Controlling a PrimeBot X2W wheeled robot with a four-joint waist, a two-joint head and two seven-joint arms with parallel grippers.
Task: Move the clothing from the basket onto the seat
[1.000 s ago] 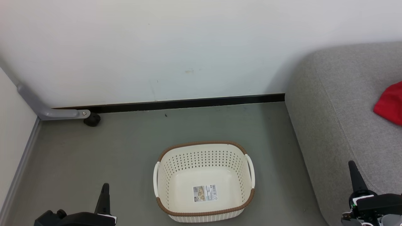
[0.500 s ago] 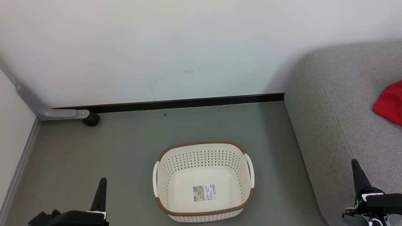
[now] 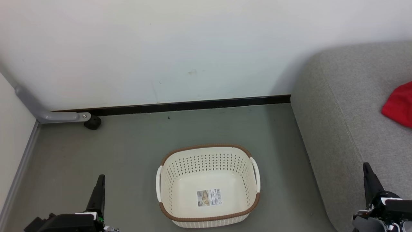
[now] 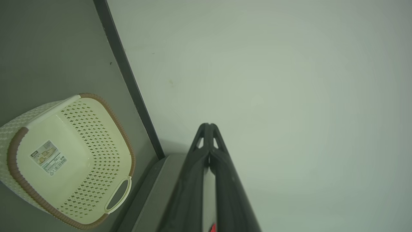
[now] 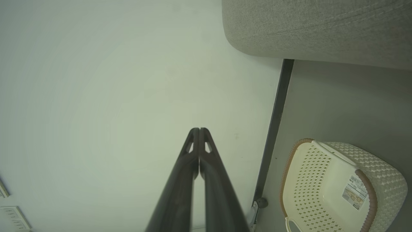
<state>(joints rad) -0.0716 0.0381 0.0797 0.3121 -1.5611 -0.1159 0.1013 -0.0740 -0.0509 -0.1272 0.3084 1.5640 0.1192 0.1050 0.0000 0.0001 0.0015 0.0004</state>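
The cream basket with a brown rim stands on the grey floor, with only a label inside. It also shows in the left wrist view and the right wrist view. Red clothing lies on the grey seat at the right edge of the head view. My left gripper is shut, low at the left of the basket, holding nothing; its tips point at the wall. My right gripper is shut too, in front of the seat's near side, its tips touching each other.
A white wall with a dark baseboard runs behind the basket. A grey bracket with a black wheel sits at the back left. Another wall closes the left side. Open floor surrounds the basket.
Both grippers have risen a little in the head view, the left one drifting left and the right one right. Basket and clothing have stayed put.
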